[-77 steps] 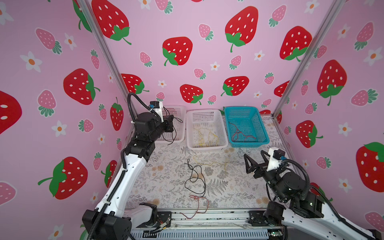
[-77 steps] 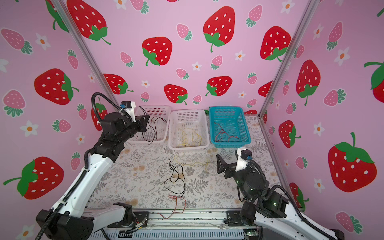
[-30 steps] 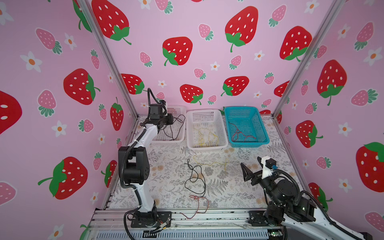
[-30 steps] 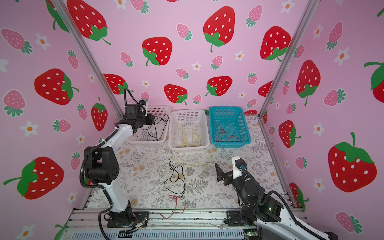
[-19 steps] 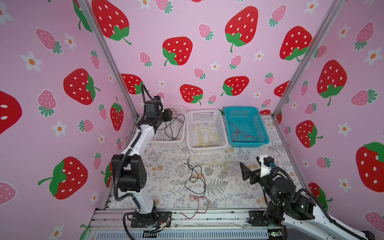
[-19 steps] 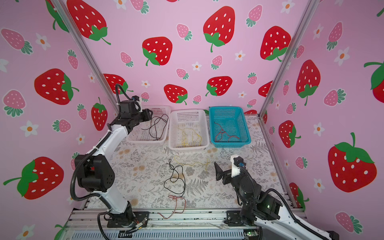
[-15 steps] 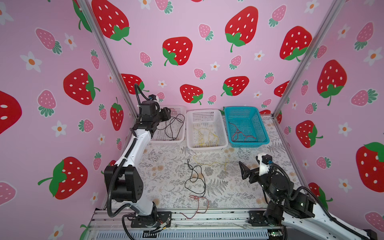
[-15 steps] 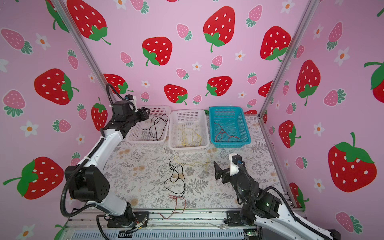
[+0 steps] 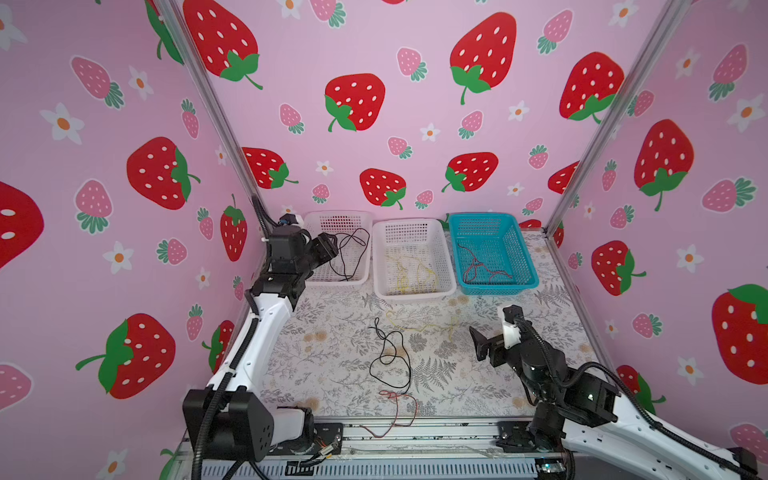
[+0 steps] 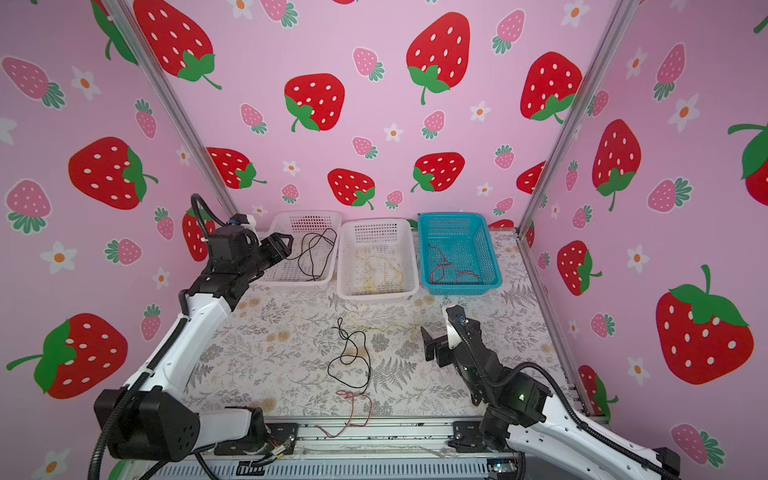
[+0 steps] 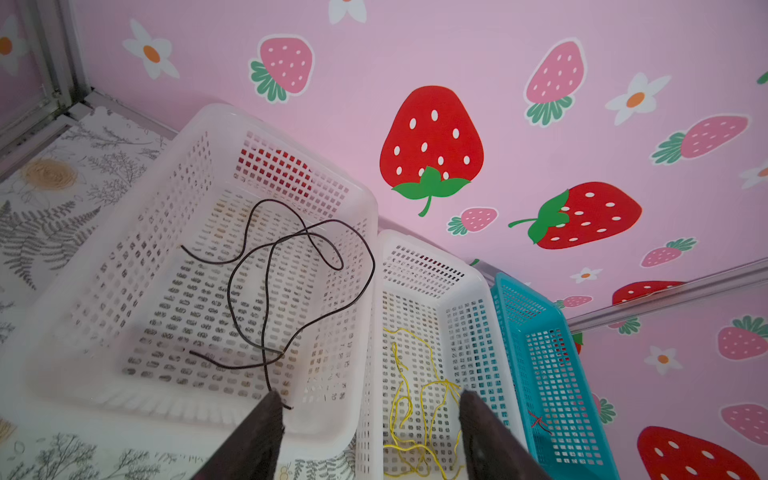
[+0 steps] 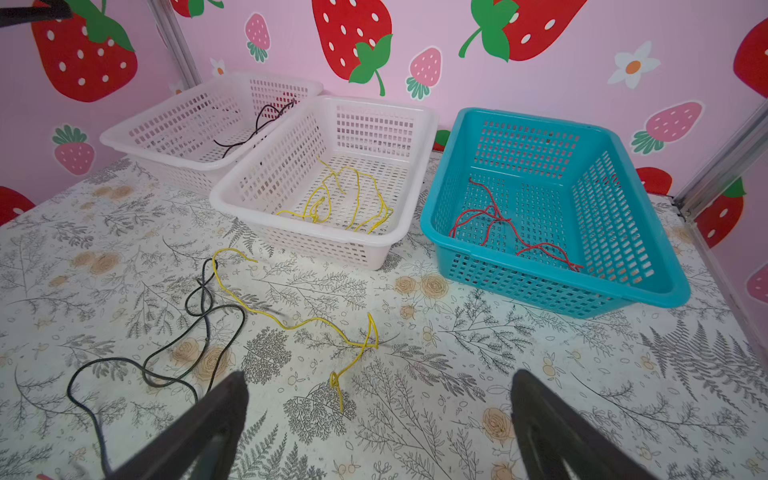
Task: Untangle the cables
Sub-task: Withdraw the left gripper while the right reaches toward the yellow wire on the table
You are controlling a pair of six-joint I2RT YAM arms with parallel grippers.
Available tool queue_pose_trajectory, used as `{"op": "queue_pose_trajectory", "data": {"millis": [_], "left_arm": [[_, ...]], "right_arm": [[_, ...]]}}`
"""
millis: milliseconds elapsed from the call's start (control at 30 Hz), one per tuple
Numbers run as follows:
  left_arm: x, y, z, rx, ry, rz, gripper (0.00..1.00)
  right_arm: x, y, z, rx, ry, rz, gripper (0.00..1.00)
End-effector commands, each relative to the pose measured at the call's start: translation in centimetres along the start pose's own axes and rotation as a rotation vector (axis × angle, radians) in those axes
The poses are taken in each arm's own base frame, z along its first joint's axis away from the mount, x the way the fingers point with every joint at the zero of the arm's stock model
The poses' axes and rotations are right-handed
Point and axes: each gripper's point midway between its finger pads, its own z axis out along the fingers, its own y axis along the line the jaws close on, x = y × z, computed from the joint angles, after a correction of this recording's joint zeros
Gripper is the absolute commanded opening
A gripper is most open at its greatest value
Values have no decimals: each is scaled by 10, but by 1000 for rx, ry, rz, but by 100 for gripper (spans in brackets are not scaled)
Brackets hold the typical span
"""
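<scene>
- Floral-printed tabletop [image 9: 332, 345] carries three baskets in a row along the back wall, with loose cables lying in its middle.
- White-and-black left arm [image 9: 266, 328] reaches over the left white basket [image 9: 338, 224]. The left jaws stand well apart and grip nothing, though one end of the basket's black cable [image 11: 266, 299] lies just beside one fingertip.
- Opposite, the right arm [image 9: 536, 365] hangs low over the tabletop's right side. The right jaws are spread wide and empty, and they point toward the loose cables.
- Beside the left basket, the middle white basket [image 9: 409, 226] holds yellow cables [image 12: 356, 199], and the teal basket [image 9: 490, 224] holds red cable [image 12: 494, 212].
- Out on the tabletop a loose black cable [image 12: 203, 286] lies in loops. A loose yellow cable [image 12: 291, 328] crosses its far end, and a loose red cable [image 9: 397, 409] meets its near end at the front edge.
</scene>
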Motion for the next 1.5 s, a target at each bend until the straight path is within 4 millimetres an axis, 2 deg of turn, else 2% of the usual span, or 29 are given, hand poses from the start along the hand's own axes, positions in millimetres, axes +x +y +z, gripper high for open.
{"op": "queue_pose_trajectory", "data": {"millis": [0,133,167,267,433,600,700,767,933,1000,1167,1300,1467], "left_arm": [[10,8,-27,-46,-8,-64,75],[35,16,-54,-44,0,-35,87],[39,18,-61,-49,-6,-31,99],[56,23,-79,-51,-12,5,99],[100,31,-95,-33,64,61,99],[125,49,-101,-126,99,209,99],[138,44,-98,-106,148,251,99],[140,44,-97,-112,161,236,99],[141,42,-105,-93,130,263,99],[148,37,-110,-63,139,297,99],[158,46,-115,-123,139,431,99],[165,38,-113,-70,154,417,99],[170,41,-110,-87,188,425,99]], "right_arm": [[-4,-3,0,19,15,20,99],[-1,0,7,30,42,99,99],[0,2,9,27,49,124,99],[7,13,18,1,72,159,99],[27,19,34,13,149,210,99],[41,21,49,32,216,249,99],[46,16,57,79,230,286,99],[48,13,60,104,240,339,99],[69,11,76,150,340,430,99],[73,10,81,162,369,446,99],[75,3,92,199,388,500,99],[79,5,106,171,410,551,93],[85,14,122,118,430,509,87]]}}
